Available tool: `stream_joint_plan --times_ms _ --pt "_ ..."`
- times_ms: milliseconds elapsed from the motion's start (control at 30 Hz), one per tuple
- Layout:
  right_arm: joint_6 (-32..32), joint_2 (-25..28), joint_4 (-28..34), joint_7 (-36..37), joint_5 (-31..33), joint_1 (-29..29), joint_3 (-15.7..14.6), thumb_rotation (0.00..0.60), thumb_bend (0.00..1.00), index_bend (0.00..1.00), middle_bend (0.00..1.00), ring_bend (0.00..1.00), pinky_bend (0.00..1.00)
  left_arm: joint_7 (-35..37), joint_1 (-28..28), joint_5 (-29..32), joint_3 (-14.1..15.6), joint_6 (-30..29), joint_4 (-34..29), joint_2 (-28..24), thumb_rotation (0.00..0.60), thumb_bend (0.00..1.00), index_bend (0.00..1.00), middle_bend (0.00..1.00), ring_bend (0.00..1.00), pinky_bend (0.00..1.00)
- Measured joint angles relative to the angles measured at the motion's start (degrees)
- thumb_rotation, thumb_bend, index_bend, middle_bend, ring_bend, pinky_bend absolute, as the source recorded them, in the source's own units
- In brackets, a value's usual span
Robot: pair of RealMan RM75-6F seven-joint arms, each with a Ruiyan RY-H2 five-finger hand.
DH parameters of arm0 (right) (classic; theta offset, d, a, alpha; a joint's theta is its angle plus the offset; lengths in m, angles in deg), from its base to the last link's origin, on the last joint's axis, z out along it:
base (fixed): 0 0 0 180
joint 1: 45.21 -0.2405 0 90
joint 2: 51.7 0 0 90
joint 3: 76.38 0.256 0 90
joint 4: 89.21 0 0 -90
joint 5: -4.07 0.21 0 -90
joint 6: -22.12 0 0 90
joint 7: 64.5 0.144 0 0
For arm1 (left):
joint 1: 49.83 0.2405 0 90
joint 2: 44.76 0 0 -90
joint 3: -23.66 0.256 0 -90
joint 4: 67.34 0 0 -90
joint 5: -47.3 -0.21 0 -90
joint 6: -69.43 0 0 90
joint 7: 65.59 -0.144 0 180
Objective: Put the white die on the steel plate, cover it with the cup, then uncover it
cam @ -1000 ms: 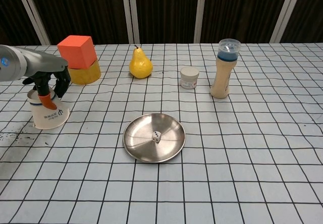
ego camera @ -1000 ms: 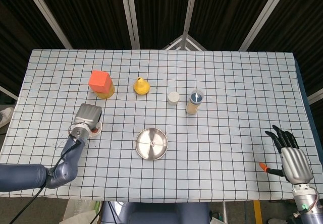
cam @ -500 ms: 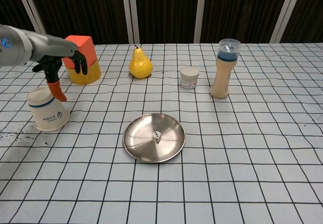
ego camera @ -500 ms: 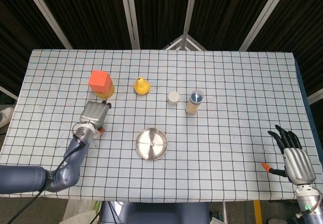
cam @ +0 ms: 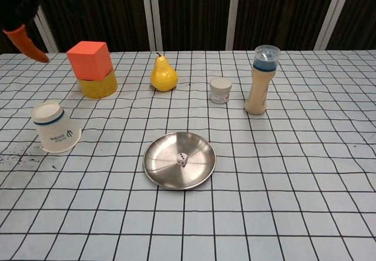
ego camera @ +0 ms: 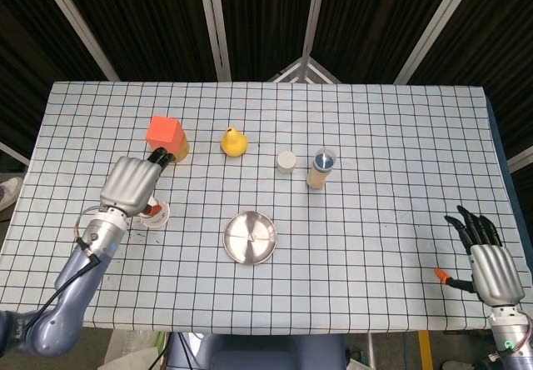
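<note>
left hand [ego camera: 131, 183] raised above the table, back of palm to the head camera, dark fingertips pointing toward the orange cube [ego camera: 165, 133]; holds nothing. chest view only catches its orange thumb and dark fingers at the top left corner, well above the tabletop. whether its fingers are spread or curled, cannot tell from these views. right hand [ego camera: 485, 257] at the near right table edge, fingers spread apart, empty, orange thumb tip sticking out to the side; not seen in chest view.

cup [cam: 55, 127] stands upside down on the checked tablecloth [cam: 294, 173], slightly tilted, left of the steel plate [cam: 200, 168] and apart from it; in head view it peeks out just beside and partly under the left hand. white die [cam: 183, 159] lies on the steel plate, near its middle, uncovered. plate sits at front centre of the table.

behind: orange cube stacked on a yellow cylinder [cam: 98, 86], back left. yellow pear [cam: 163, 74] upright to the right of that. small white jar [cam: 221, 90] further right, then a tall beige bottle [cam: 261, 83] with blue collar and clear cap, upright, just beside the jar.
</note>
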Motion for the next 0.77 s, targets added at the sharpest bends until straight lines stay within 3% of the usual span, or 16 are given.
stream_joint_plan --times_ms 233,333,367,467,633,767 --pt "0.03 -0.37 0.59 -1.75 0.39 0.11 0.02 0.600 0.17 0.16 0.03 0.09 0.00 6.17 12.90 -23.03 8.17 -9.02 -4.26 -6.36 0.600 0.19 0.25 0.20 0.63 0.73" --pt "0.21 -0.66 0.63 -2.95 0.70 0.12 0.25 0.600 0.17 0.16 0.03 0.09 0.00 9.96 19.71 -33.17 12.07 -14.24 -1.81 -6.71 0.600 0.19 0.26 0.22 0.58 0.66" --pt "0.43 -0.78 0.73 -3.37 0.75 0.14 0.35 0.600 0.17 0.16 0.03 0.09 0.00 12.93 24.15 -38.49 13.94 -18.00 0.93 -6.21 0.600 0.19 0.26 0.22 0.54 0.62" --pt "1.43 -0.98 1.07 -4.15 0.46 0.30 0.56 0.600 0.17 0.16 0.03 0.09 0.00 18.68 32.53 -45.90 16.78 -25.23 8.26 -3.92 0.600 0.19 0.27 0.21 0.42 0.50" --pt "2.37 -1.15 1.62 -5.03 -0.21 0.59 0.58 0.600 0.17 0.16 0.03 0.09 0.00 25.89 41.86 -50.01 19.43 -33.94 20.37 2.22 0.600 0.19 0.27 0.21 0.28 0.35" --pt "2.41 -1.40 1.60 -6.49 -0.27 0.58 0.56 0.600 0.17 0.16 0.03 0.09 0.00 29.66 45.76 -50.48 19.90 -36.17 27.10 5.94 0.600 0.19 0.27 0.20 0.21 0.25"
